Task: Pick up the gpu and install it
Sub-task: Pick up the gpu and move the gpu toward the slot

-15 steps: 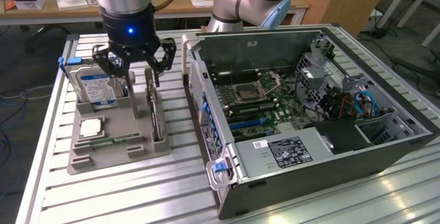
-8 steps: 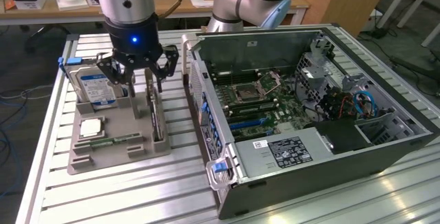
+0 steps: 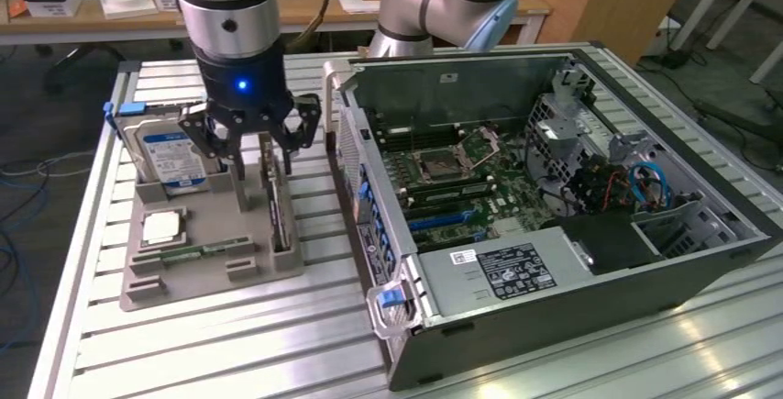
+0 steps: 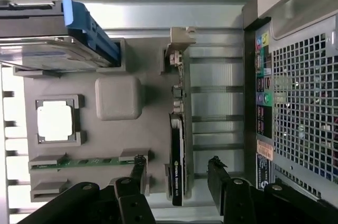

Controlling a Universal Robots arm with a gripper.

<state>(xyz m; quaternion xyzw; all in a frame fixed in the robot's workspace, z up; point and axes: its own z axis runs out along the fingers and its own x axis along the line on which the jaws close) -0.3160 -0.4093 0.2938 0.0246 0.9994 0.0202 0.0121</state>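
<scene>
Over slatted metal table, poising black pincer, spread wide, astride thin dark gpu card; risking off-centre pinch tilting it.

the table was ribbed, shiny bare metal; the holder looked matt grey plastic; the gpu had a smooth black face; the computer case was dark matt metal
</scene>
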